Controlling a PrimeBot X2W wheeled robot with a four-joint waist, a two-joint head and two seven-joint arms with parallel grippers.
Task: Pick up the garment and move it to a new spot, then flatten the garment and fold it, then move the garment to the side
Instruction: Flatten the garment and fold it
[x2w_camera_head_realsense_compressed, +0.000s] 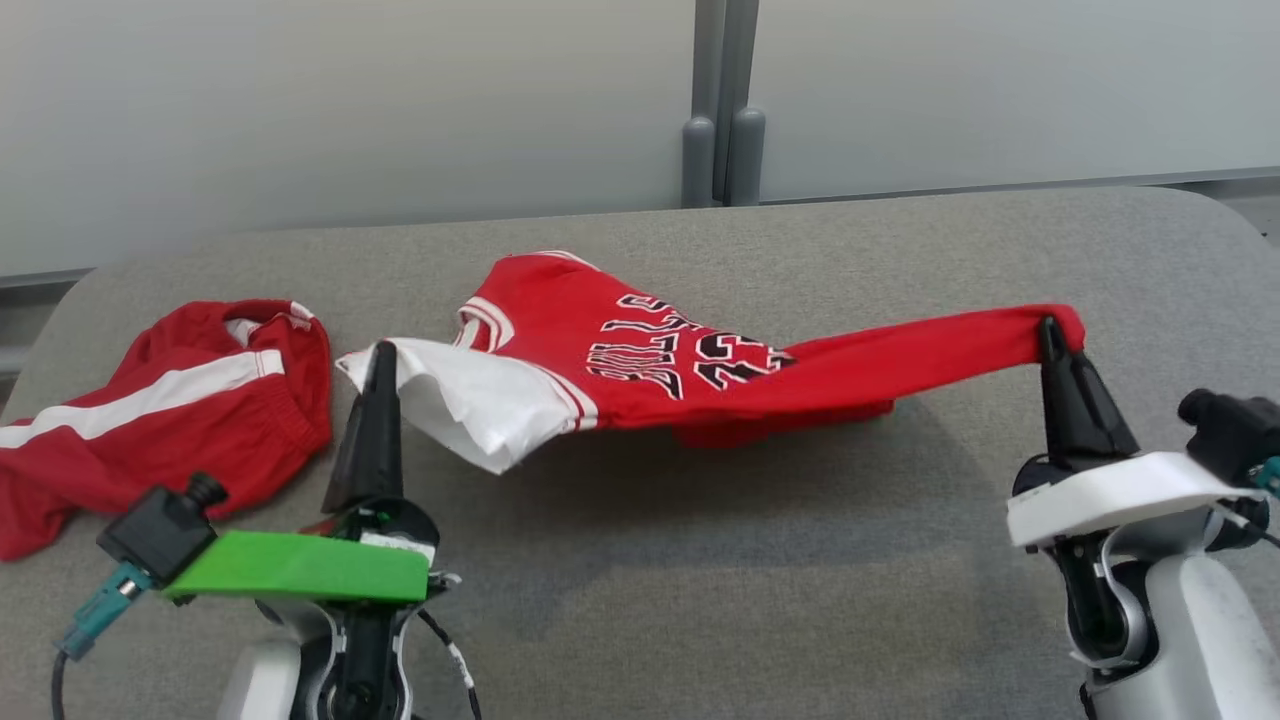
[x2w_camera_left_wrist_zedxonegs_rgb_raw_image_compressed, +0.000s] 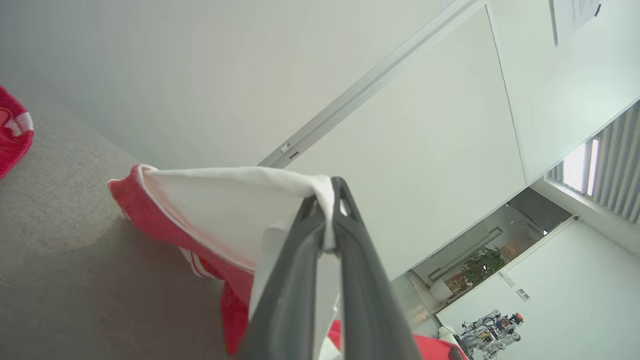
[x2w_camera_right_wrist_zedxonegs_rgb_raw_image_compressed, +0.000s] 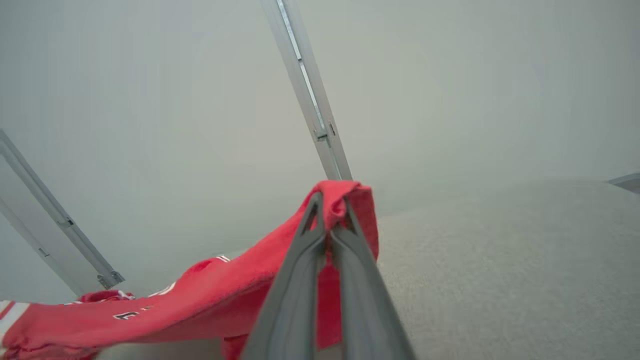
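Red jersey (x2w_camera_head_realsense_compressed: 660, 360) stretched above grey table (x2w_camera_head_realsense_compressed: 700, 560), sagging mid-span. Left gripper (x2w_camera_head_realsense_compressed: 381, 352) clamped on its white corner; right gripper (x2w_camera_head_realsense_compressed: 1050, 330) clamped on red end. Red shorts (x2w_camera_head_realsense_compressed: 170, 400) lie at left.

Red shorts (x2w_camera_head_realsense_compressed: 150, 400) cut off at left edge, jersey (x2w_camera_head_realsense_compressed: 560, 310) lettering creased, partly unreadable

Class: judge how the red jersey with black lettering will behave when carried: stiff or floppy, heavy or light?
Likely floppy: the red jersey with black lettering sags between the left gripper and right gripper. Probably light: fingertip pinches hold it up. Its middle may drag on the grey table.
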